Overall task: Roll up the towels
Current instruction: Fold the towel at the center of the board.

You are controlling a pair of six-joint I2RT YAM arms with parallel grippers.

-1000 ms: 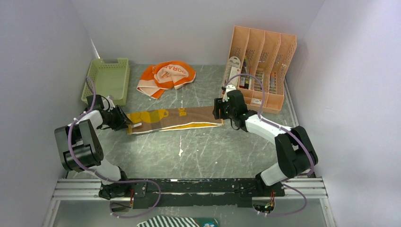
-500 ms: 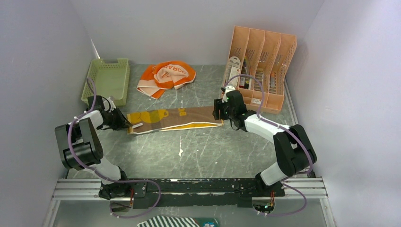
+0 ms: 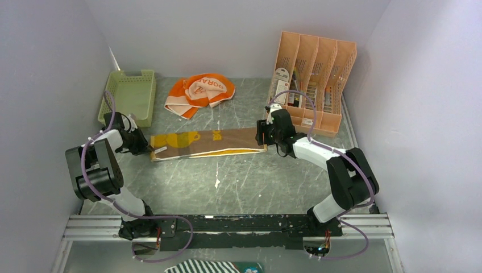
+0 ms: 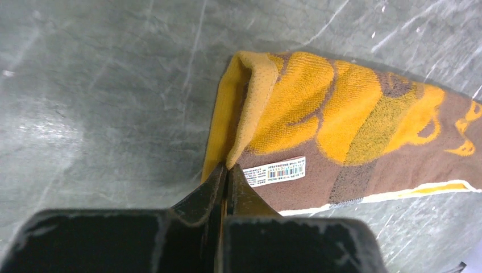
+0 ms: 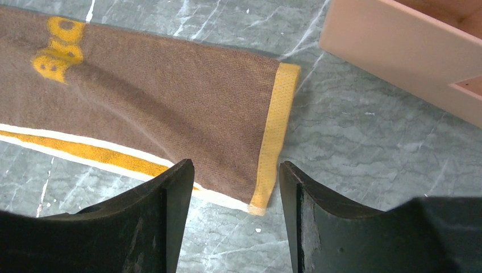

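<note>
Since a second ago the left gripper point(image 4: 224, 176) has closed, and it has pulled a little to the left, so the left end of the brown and yellow towel point(image 3: 216, 142) has shifted with it. Now its two fingers are clenched around the middle of the left end of this towel, just beside the white label point(image 4: 274, 169). Only the thin edge of the cloth is between them. Above this pinch the end of the towel stands up in a loose fold.

This towel lies as a long strip across the middle of the table point(image 3: 244, 182), from left to right. The right gripper point(image 5: 233, 176) is released. Its fingers stand apart over the near right corner of the strip, one on each side, and nothing is held. I cannot tell if they touch the cloth. The orange towel point(image 3: 200, 92) lies crumpled at the far side, between the green basket point(image 3: 131, 73) and the peach file rack point(image 3: 315, 62), and it is not rolled yet.

I think the danger is in the small grip. If the left arm turns the end over to begin the roll, the edge may slip out. Also the right end is free, so the whole strip may slide to the left instead of rolling. One pinched spot could also give a crooked roll.
</note>
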